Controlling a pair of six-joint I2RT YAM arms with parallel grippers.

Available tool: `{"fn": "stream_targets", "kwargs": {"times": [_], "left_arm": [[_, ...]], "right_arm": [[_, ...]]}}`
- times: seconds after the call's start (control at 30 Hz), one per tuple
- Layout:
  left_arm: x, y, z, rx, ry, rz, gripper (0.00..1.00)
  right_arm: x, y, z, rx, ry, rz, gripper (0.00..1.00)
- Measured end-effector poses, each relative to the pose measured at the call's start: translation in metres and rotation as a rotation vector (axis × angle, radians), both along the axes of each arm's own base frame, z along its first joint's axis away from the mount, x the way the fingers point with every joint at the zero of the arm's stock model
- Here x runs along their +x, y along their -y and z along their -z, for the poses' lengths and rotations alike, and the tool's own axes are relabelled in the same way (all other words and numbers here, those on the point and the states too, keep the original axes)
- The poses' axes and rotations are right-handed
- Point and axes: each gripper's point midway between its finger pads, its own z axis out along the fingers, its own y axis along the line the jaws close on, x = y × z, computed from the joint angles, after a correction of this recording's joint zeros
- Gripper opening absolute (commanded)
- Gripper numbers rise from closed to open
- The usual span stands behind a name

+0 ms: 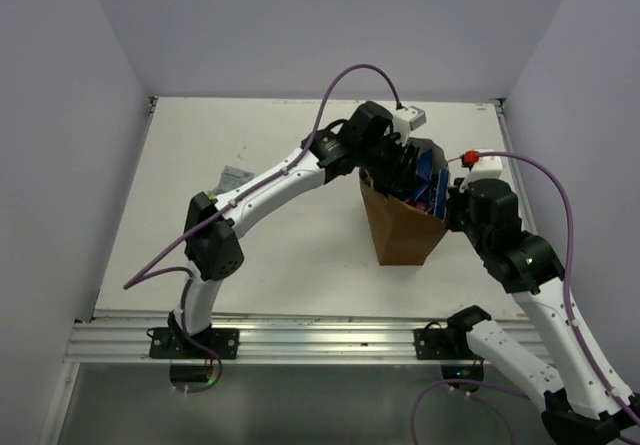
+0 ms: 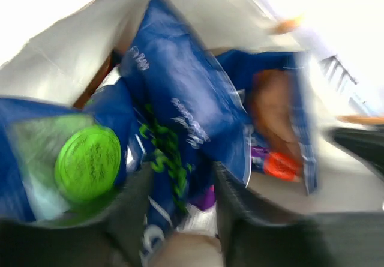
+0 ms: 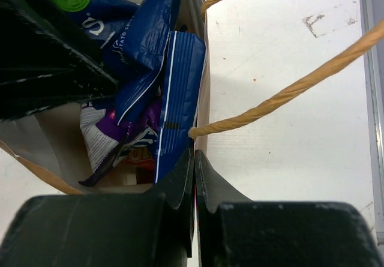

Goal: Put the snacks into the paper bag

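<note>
The brown paper bag stands upright at mid-table, with blue snacks filling its mouth. My left gripper is over the opening. In the left wrist view it stands open, and a blue packet with green print lies just beyond the fingers. A packet with a round green label is on the left. My right gripper is shut on the bag's rim beside a string handle. Blue packets and a purple one lie inside.
A small flat pale packet lies on the white table to the left of the arms. An aluminium rail runs along the near edge. Pale walls close the table in on three sides.
</note>
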Motion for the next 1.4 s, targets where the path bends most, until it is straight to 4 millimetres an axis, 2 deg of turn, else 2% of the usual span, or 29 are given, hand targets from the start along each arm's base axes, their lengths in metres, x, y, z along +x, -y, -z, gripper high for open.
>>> {"fn": "stream_targets", "kwargs": {"times": [0.03, 0.1, 0.2, 0.27, 0.33, 0.37, 0.43, 0.47, 0.5, 0.53, 0.6, 0.63, 0.7, 0.73, 0.77, 0.8, 0.83, 0.87, 0.93, 1.13, 1.4], "left_arm": [[-0.001, 0.001, -0.008, -0.015, 0.026, 0.009, 0.65], [-0.006, 0.006, -0.04, -0.084, 0.112, 0.024, 0.66], [-0.019, -0.005, -0.108, -0.244, 0.288, 0.006, 0.77], [-0.035, -0.035, -0.156, -0.359, 0.416, -0.045, 0.85], [-0.042, -0.082, -0.197, -0.451, 0.536, -0.181, 0.86], [-0.039, -0.108, -0.215, -0.48, 0.586, -0.28, 0.86], [-0.024, -0.152, -0.235, -0.491, 0.634, -0.489, 0.87], [-0.01, -0.175, -0.238, -0.478, 0.636, -0.605, 0.87], [0.007, -0.197, -0.233, -0.449, 0.627, -0.718, 0.88], [0.029, -0.218, -0.216, -0.391, 0.608, -0.816, 0.89], [0.078, -0.263, -0.15, -0.202, 0.538, -0.991, 0.93], [0.101, -0.29, -0.106, -0.079, 0.489, -1.074, 1.0], [0.13, -0.336, 0.001, 0.19, 0.337, -1.172, 1.0], [0.131, -0.358, 0.053, 0.319, 0.25, -1.199, 1.0], [0.125, -0.379, 0.1, 0.439, 0.159, -1.214, 1.0], [0.113, -0.398, 0.138, 0.536, 0.08, -1.221, 1.0], [0.098, -0.414, 0.164, 0.614, 0.013, -1.225, 1.0], [0.085, -0.425, 0.179, 0.661, -0.035, -1.229, 1.0], [0.075, -0.438, 0.185, 0.692, -0.07, -1.247, 1.0], [0.097, -0.437, 0.172, 0.574, -0.011, -1.285, 1.0], [0.115, -0.443, 0.173, 0.476, 0.015, -1.293, 1.0]], "right_arm": [[0.0, 0.0, 0.0, 0.0, -0.001, 0.0, 0.0], [-0.001, 0.0, 0.001, -0.003, -0.005, 0.0, 0.0], [0.0, 0.0, 0.002, -0.005, -0.01, 0.0, 0.0], [0.0, 0.0, 0.002, -0.005, -0.01, 0.0, 0.0], [0.0, 0.0, 0.002, -0.005, -0.01, 0.0, 0.0], [0.0, 0.0, 0.002, -0.005, -0.01, 0.0, 0.0], [0.0, 0.0, 0.002, -0.005, -0.01, 0.0, 0.0], [0.0, 0.0, 0.002, -0.005, -0.01, 0.0, 0.0], [0.0, 0.0, 0.002, -0.005, -0.01, 0.0, 0.0], [0.0, 0.0, 0.002, -0.005, -0.01, 0.0, 0.0], [0.0, 0.0, 0.002, -0.005, -0.01, 0.0, 0.0], [0.0, 0.0, 0.002, -0.005, -0.01, -0.001, 0.0], [0.0, 0.0, 0.002, -0.005, -0.01, -0.001, 0.0], [0.0, 0.0, 0.002, -0.005, -0.01, -0.001, 0.0], [0.0, 0.0, 0.002, -0.005, -0.01, -0.001, 0.0], [0.0, 0.0, 0.002, -0.005, -0.01, -0.001, 0.0], [0.0, 0.0, 0.002, -0.005, -0.01, -0.001, 0.0], [0.0, 0.0, 0.002, -0.005, -0.01, -0.001, 0.0], [0.0, 0.0, 0.002, -0.005, -0.01, 0.0, 0.0], [0.0, 0.0, 0.003, -0.005, -0.011, -0.001, 0.0], [0.001, -0.001, 0.003, -0.007, -0.014, -0.001, 0.0]]}}
